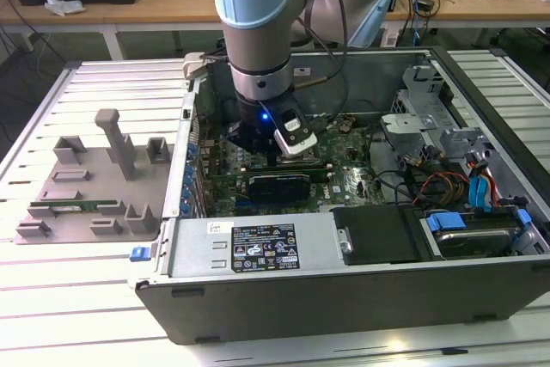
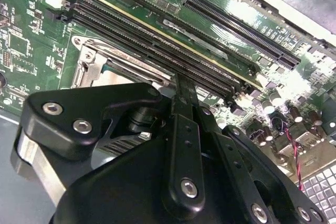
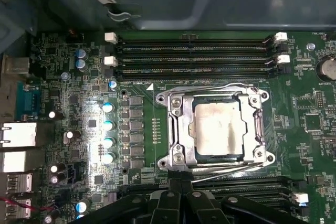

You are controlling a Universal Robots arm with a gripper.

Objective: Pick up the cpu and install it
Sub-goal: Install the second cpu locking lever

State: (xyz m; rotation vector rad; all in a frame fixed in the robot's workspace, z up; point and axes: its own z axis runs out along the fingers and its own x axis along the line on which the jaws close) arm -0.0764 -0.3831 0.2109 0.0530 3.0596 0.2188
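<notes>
gripper [image 2: 181,129]: nearest, fingers together, nothing held
cpu [image 3: 216,130]: one, seated in socket [image 3: 176,129]
arm [image 1: 258,32]: vertical, reaching down into computer case [image 1: 361,298]

cpu [image 3: 217,130] | silvery sq top, smudged | flat, seated in metal socket frame on green board

From the exterior view we're looking down at an angle from in front of the open grey metal computer case [image 1: 258,298], far enough back to take in most of the ribbed white worktop [image 1: 94,298] and the pale blue robot arm [image 1: 258,6] reaching inside. Both wrist views sit way closer. The first wrist view faces almost straight down on the green motherboard [image 3: 63,77]. The second wrist view looks across that board [image 2: 21,51] at a slant, past the black gripper [image 2: 184,124]. Both wrist views share the silver square CPU socket frame [image 3: 215,129] [image 2: 89,66] and the long black memory slots [image 3: 194,51] [image 2: 157,40].
</notes>
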